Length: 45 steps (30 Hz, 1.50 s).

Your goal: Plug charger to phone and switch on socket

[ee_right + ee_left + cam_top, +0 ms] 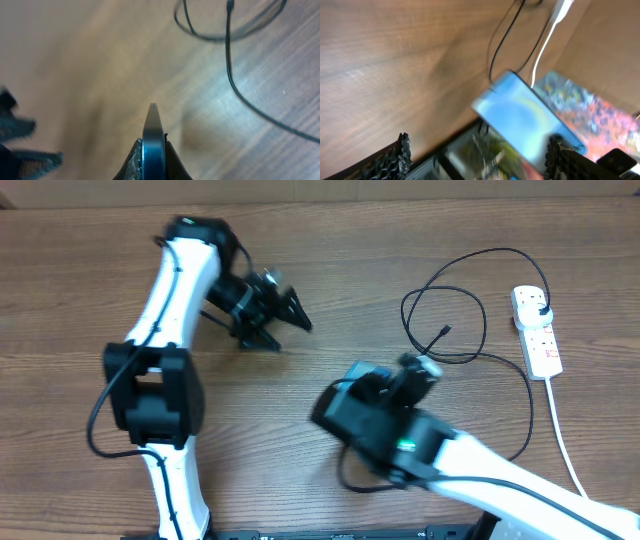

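phone [153, 145] edge-on between jaws, charger [229, 60] beyond

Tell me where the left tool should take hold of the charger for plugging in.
Grip the charger just behind its small connector tip, coming straight down from above and closing across the cable. The tip lies flat and free on the table inside the loop, so both sides look open.

Overhead straight down, far; wrist views close, sharing charger [228, 45].
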Motion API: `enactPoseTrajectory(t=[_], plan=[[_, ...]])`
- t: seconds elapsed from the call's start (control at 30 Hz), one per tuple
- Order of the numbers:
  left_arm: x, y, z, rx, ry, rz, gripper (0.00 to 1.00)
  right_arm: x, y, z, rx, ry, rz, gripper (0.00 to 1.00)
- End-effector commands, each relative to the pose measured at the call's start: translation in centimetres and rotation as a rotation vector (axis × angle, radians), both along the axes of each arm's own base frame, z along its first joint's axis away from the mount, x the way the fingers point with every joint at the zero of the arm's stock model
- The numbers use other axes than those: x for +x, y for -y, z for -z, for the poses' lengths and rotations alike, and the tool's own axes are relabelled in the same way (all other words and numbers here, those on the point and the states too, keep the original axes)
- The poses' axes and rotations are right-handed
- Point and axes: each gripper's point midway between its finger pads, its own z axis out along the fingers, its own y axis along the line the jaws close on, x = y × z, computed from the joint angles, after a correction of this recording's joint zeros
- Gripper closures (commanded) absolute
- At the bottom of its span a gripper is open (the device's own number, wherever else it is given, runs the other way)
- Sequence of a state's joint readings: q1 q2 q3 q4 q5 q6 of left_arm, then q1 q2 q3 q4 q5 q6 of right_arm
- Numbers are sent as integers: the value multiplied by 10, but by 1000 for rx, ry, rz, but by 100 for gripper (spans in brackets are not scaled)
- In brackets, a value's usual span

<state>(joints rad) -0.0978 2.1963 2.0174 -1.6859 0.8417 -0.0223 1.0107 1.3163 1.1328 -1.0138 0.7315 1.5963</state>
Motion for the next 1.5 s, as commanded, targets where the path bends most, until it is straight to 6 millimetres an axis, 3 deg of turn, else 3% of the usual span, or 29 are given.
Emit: enactPoseTrajectory(t=[0.0,0.17,0.33,0.5,0.6,0.67,0.7,0.8,0.93,1.03,1.2,1.33,1.47], plan=[[13,-20,-68,-35,238,-49,11,7,30,-61,152,146,86,96],[-4,-49,-139,-20,454,-122,10,0,53,-83,266,189,121,96],[-50,-63,-201,54,722,-110,15,-3,55,-60,305,158,175,96],[-112,-81,-237,249,924,-140,22,6,39,-35,385,171,185,96],[-151,-96,-244,357,979,-215,22,14,28,-31,447,207,179,96],[-178,-107,-241,423,995,-281,18,17,24,-31,473,224,178,96],[-190,-111,-237,447,991,-319,0,18,23,-31,480,229,178,96],[-221,-121,-219,482,946,-461,0,19,22,-33,489,233,176,96],[-234,-123,-191,449,897,-612,1,19,22,-33,489,233,176,96],[-221,-124,-166,397,835,-744,0,19,22,-33,489,233,176,96],[-173,-119,-110,255,562,-1016,1,19,22,-33,489,234,177,96],[-137,-88,-64,16,260,-1104,1,20,23,-33,485,239,182,96],[-111,-51,-39,-243,-18,-1062,0,20,23,-33,484,238,182,96]])
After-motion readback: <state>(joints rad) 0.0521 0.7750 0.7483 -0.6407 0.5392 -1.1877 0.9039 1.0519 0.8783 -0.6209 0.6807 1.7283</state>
